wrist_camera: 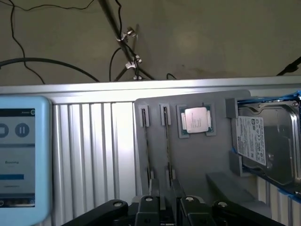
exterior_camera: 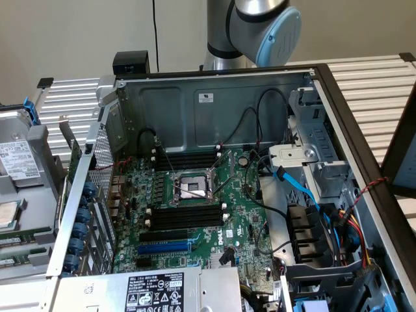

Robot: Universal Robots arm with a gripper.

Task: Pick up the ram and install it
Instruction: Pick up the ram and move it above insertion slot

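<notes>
Jaws apart and empty, just short of the near end of the ram (wrist_camera: 166,141); it stands on edge in a grey tray (wrist_camera: 216,160), long axis running straight away from them; wrist view adds a processor (wrist_camera: 196,120) and hard drive (wrist_camera: 268,141) on that tray; exterior view shows the arm (exterior_camera: 260,26) behind the open computer case (exterior_camera: 214,97).

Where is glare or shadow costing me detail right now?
Exterior view: even light on the motherboard, black shroud at the exterior view's right swallows detail. Wrist view: glare along the aluminium rail, sheen on the processor, fingers dark.
</notes>
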